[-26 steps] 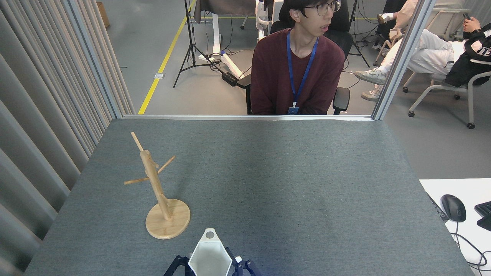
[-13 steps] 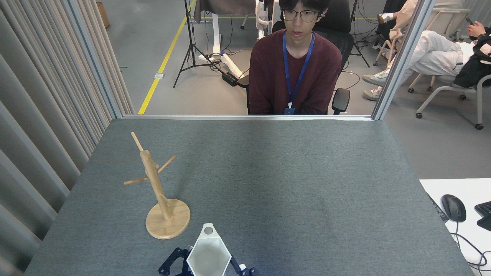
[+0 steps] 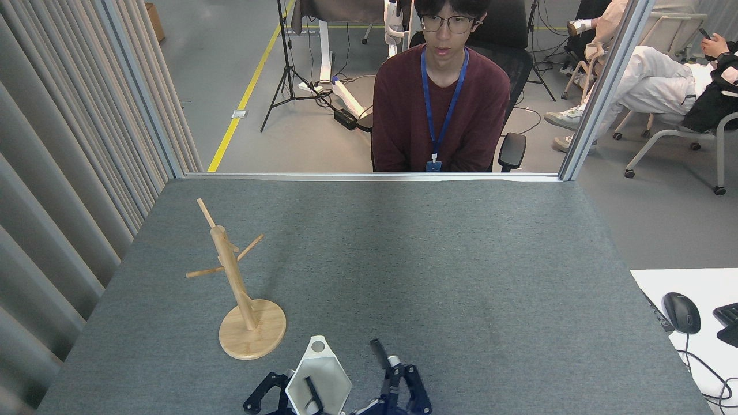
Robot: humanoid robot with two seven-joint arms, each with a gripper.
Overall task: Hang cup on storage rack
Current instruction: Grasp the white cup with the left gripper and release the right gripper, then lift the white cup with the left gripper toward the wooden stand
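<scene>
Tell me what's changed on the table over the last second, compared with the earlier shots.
The gripper at the near edge has come further into view: one finger now stands free to the right of the cup, and a dark finger shows inside the cup's mouth. The cup has tilted slightly and its handle tab has stayed about where it was. Which arm it is, I cannot tell. The storage rack and the table stayed as they were.

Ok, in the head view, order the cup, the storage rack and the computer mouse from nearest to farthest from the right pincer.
1. The cup, just left of the right pincer, at the near table edge.
2. The storage rack, farther left, standing on the table.
3. The computer mouse, far right, on the white desk.
</scene>
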